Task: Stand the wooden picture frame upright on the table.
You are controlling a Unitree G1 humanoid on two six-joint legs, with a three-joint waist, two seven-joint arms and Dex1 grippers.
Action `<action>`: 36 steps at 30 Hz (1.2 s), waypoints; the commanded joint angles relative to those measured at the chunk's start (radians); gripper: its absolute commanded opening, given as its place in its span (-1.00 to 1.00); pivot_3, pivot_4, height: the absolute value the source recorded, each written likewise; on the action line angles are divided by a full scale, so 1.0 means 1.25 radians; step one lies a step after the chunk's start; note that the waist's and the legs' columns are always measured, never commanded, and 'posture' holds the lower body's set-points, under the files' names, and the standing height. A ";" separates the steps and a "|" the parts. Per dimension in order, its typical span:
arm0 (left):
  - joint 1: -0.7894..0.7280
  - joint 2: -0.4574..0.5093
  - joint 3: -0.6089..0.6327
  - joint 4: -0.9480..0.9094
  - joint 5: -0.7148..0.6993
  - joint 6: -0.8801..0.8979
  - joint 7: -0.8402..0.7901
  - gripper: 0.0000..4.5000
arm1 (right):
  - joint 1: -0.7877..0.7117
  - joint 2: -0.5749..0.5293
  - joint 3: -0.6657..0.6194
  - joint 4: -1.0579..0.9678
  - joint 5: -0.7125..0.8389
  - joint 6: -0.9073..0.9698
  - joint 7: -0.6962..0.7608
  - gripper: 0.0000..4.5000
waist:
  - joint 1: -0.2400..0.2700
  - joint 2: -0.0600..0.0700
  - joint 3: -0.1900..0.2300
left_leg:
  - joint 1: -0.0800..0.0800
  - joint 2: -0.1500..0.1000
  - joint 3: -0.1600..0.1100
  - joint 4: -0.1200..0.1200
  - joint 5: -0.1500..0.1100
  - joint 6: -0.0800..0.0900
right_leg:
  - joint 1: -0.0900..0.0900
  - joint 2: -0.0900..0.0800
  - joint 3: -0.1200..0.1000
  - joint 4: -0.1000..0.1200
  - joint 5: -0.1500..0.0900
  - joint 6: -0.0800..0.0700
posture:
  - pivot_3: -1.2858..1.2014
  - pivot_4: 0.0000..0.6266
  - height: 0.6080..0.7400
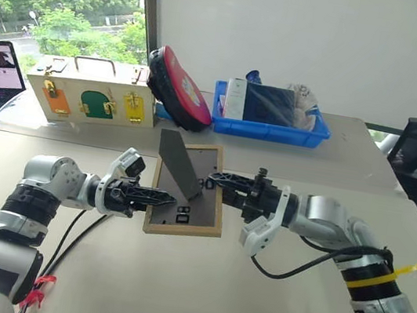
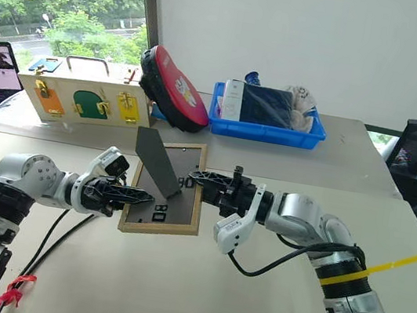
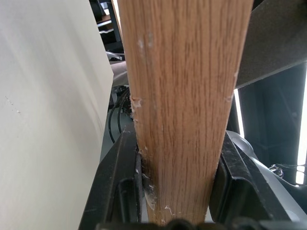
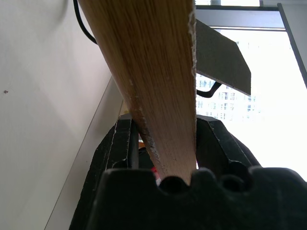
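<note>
Both grippers clamp the frame (image 1: 187,193) above the table (image 1: 186,296): left gripper (image 1: 156,194) on its left edge, right gripper (image 1: 217,180) on its right, dark back facing up, stand flap (image 1: 178,164) folded out.

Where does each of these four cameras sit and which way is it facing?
Left eye view: on the head, looking forward and down at the table; both arms hold the wooden picture frame, its stand flap folded out.
Right eye view: beside it, same scene.
Left wrist view: along the left gripper, its fingers clamping the frame's wooden edge.
Right wrist view: along the right gripper, gripping the opposite edge.
Shared: all four show the frame; both wrist views show the flap too.
</note>
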 commanded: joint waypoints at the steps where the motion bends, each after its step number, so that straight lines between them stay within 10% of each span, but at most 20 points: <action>1: 0.014 0.016 -0.002 -0.083 0.033 -0.135 -0.055 -0.26 | -0.004 0.015 -0.013 0.001 0.025 0.003 -0.036 -0.37 | -0.001 0.000 0.000 | 0.000 0.000 0.000 0.000 0.000 0.000 | 0.000 0.000 0.000 0.000 0.000 0.000 | 0.03 -0.52 0.68; 9: 0.097 0.048 0.054 -0.101 0.201 -0.537 -0.038 1.00 | -0.008 0.005 -0.049 0.021 0.144 0.051 0.002 -0.45 | 0.000 0.000 0.000 | 0.002 0.000 0.000 0.000 0.001 -0.002 | 0.002 0.000 0.000 0.001 0.000 0.000 | 0.03 -0.52 0.68; 15: 0.168 0.045 0.207 -0.174 0.237 -0.760 0.076 1.00 | -0.028 -0.013 -0.083 0.075 0.423 0.208 0.169 -0.45 | 0.001 0.000 0.000 | 0.002 0.000 0.000 0.000 0.001 -0.001 | 0.003 -0.001 0.000 0.001 0.000 0.000 | 0.03 -0.52 0.68; 26: 0.241 0.055 0.246 -0.244 0.407 -1.086 0.207 1.00 | -0.185 -0.008 -0.222 -0.035 1.176 1.307 0.420 -0.46 | -0.002 0.001 0.001 | 0.007 0.000 0.000 0.000 0.000 0.000 | 0.006 0.000 0.000 0.002 0.000 0.000 | 0.03 -0.52 0.68; 30: 0.276 0.051 0.237 -0.233 0.462 -1.166 0.243 1.00 | -0.185 -0.042 -0.166 -0.051 1.230 1.499 0.513 -0.46 | 0.003 0.001 0.001 | 0.006 0.000 0.000 0.000 0.000 0.001 | 0.006 0.000 0.000 0.001 0.000 -0.001 | 0.03 -0.52 0.68; 36: 0.350 0.034 0.232 -0.265 0.478 -1.186 0.286 1.00 | -0.152 0.013 -0.039 0.048 1.010 1.297 0.596 -0.46 | -0.001 0.001 0.001 | 0.005 0.000 0.000 0.002 0.000 0.001 | 0.005 0.000 -0.001 0.002 0.000 -0.001 | 0.03 -0.52 0.68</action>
